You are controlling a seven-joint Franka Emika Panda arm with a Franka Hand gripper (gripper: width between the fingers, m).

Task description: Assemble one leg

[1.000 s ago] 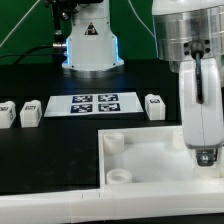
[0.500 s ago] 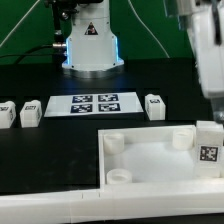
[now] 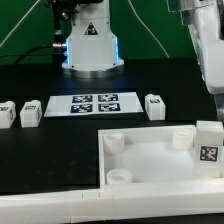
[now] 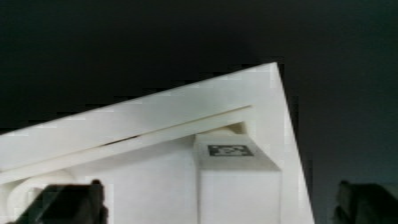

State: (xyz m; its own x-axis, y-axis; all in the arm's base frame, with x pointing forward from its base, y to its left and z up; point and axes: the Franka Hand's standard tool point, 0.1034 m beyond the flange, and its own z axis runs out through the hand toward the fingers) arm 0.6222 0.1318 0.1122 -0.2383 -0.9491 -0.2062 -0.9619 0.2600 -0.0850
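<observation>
A leg (image 3: 208, 146) stands upright at the near corner of the large white panel (image 3: 150, 160), on the exterior view's right, with its tag facing the camera. My gripper (image 3: 214, 88) hangs above it, clear of it. In the wrist view the two dark fingertips (image 4: 71, 203) are wide apart and the gripper (image 4: 217, 205) is open and empty. That same leg (image 4: 231, 175) shows between them, lower down at the panel's corner (image 4: 214, 100). Three more legs lie on the black table: one (image 3: 154, 105) beside the marker board and two (image 3: 30, 112) (image 3: 5, 113) at the exterior view's left.
The marker board (image 3: 95, 103) lies flat behind the panel. The robot base (image 3: 90, 45) stands at the back. The panel has round sockets at its other corners (image 3: 112, 143) (image 3: 119, 176).
One second ago the gripper was low around the leg at the panel's corner. It has let go and risen; the leg stays standing there. Little has moved in the last half second.
</observation>
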